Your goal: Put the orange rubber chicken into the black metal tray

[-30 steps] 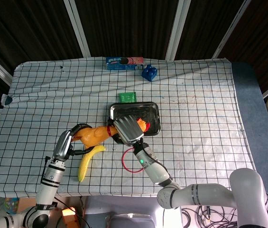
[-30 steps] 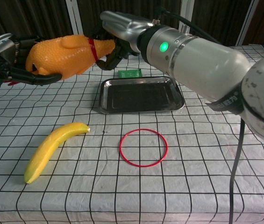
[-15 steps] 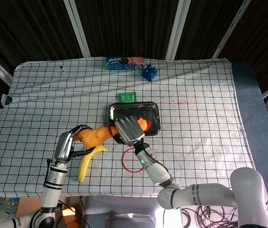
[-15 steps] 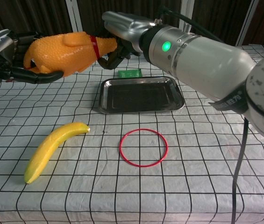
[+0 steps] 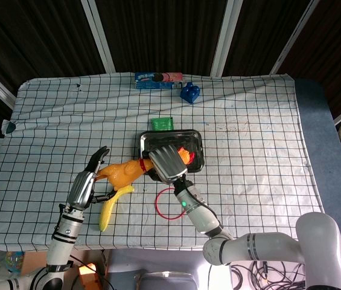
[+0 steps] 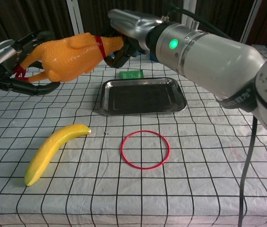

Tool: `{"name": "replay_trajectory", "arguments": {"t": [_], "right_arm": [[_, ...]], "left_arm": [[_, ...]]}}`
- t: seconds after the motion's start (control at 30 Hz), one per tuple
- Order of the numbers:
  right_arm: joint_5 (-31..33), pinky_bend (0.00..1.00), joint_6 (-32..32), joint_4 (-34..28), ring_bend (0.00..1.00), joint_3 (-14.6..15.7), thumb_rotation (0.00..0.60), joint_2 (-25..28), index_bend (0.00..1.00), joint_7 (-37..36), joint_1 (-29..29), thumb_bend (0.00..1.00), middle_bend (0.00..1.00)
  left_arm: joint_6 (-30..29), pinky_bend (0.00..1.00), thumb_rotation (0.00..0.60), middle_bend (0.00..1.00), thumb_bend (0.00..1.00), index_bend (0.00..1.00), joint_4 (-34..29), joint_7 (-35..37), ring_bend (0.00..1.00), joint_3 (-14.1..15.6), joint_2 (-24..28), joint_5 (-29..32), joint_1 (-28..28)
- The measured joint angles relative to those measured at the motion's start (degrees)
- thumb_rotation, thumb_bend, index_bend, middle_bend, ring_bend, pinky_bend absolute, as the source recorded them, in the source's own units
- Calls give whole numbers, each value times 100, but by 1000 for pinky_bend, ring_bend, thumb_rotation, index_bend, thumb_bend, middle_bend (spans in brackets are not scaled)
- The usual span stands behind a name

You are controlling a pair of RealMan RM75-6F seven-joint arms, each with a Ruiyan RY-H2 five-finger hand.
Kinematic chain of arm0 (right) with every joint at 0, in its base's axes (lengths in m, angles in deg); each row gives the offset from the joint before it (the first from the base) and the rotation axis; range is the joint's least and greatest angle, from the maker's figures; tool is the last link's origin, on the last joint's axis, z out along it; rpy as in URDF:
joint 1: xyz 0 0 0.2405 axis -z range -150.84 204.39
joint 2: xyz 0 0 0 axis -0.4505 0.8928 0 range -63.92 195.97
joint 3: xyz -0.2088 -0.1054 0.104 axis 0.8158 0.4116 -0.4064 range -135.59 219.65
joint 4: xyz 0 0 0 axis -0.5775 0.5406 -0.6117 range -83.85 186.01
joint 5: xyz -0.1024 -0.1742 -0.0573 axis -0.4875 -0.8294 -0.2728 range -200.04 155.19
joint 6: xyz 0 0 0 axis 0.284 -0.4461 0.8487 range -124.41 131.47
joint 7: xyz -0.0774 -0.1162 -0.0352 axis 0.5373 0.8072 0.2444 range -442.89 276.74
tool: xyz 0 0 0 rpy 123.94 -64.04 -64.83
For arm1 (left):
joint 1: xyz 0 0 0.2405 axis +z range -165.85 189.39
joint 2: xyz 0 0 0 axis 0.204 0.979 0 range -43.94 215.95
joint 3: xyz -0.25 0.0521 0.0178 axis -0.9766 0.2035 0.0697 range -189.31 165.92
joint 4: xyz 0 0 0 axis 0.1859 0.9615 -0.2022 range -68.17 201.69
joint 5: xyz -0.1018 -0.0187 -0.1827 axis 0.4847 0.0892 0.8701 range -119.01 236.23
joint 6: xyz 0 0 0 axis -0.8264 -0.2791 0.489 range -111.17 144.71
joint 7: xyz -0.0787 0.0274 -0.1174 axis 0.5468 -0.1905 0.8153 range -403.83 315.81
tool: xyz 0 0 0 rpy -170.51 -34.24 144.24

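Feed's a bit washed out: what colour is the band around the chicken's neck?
Red, a narrow band around the orange chicken; clearest in the chest view.

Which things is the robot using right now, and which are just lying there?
Using:
- orange rubber chicken, held up by the right hand
- black metal tray
- left hand, fingers spread by the chicken's tail end

Just lying there:
- banana
- red ring
- green packet
- blue toy
- blue box

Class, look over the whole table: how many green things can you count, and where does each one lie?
1: a small green packet lies flat on the checked cloth just behind the far rim of the black metal tray. The arms could hide something small.
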Motion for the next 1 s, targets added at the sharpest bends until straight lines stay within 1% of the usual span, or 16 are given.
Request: {"name": "replay_trajectory", "arguments": {"t": [0.27, 0.33, 0.37, 0.47, 0.5, 0.53, 0.57, 0.6, 0.63, 0.7, 0.83, 0.93, 1.0], "right_arm": [[-5, 867, -19, 28, 783, 41, 600, 12, 915, 21, -10, 467, 728], [1, 867, -24, 34, 783, 37, 600, 14, 914, 10, -9, 467, 728], [4, 867, -26, 35, 783, 32, 600, 14, 914, 0, -9, 467, 728], [8, 867, -28, 35, 783, 23, 600, 14, 914, -17, -9, 467, 728], [10, 868, -28, 34, 783, 22, 600, 14, 914, -20, -8, 467, 728], [13, 868, -29, 29, 783, 22, 600, 15, 914, -22, -8, 467, 728], [14, 868, -31, 28, 783, 25, 600, 15, 914, -18, -9, 467, 728], [17, 868, -36, 27, 783, 31, 600, 14, 914, -7, -10, 467, 728], [23, 867, -41, 25, 783, 35, 600, 12, 914, -2, -11, 468, 728], [38, 868, -52, 40, 783, 49, 600, 5, 914, 18, -10, 467, 728], [62, 868, -63, 58, 783, 69, 600, -7, 914, 40, -9, 467, 728], [72, 868, -68, 57, 783, 79, 600, -17, 914, 53, -11, 467, 728], [70, 867, -77, 52, 783, 83, 600, -22, 914, 61, -13, 467, 728]], "left_arm": [[-9, 194, 600, 0, 255, 0, -60, 66, 0, -33, 0, -2, 5], [14, 274, 600, 38, 262, 28, -127, 131, 27, -32, 29, 4, 9], [16, 383, 600, 140, 274, 113, -147, 162, 111, -38, 33, 12, 13], [-2, 573, 600, 379, 319, 299, -169, 198, 317, -68, 25, 40, 22], [-25, 715, 600, 570, 388, 453, -162, 205, 487, -83, 11, 39, 25], [-50, 849, 600, 766, 484, 610, -152, 216, 654, -97, -8, 39, 26], [-68, 914, 600, 857, 555, 688, -149, 238, 730, -105, -24, 43, 26], [-67, 963, 600, 929, 646, 757, -146, 294, 782, -114, -47, 49, 24], [-60, 985, 600, 971, 713, 793, -129, 343, 811, -122, -74, 45, 19], [-105, 1000, 600, 998, 791, 812, -51, 409, 840, -124, -167, -14, 17], [-254, 1000, 600, 1000, 882, 814, 7, 481, 852, -82, -320, -169, 36], [-278, 1000, 600, 1000, 917, 814, 0, 574, 850, -76, -336, -196, 48], [-307, 1000, 600, 1000, 920, 816, 19, 540, 848, -78, -355, -213, 56]]}}
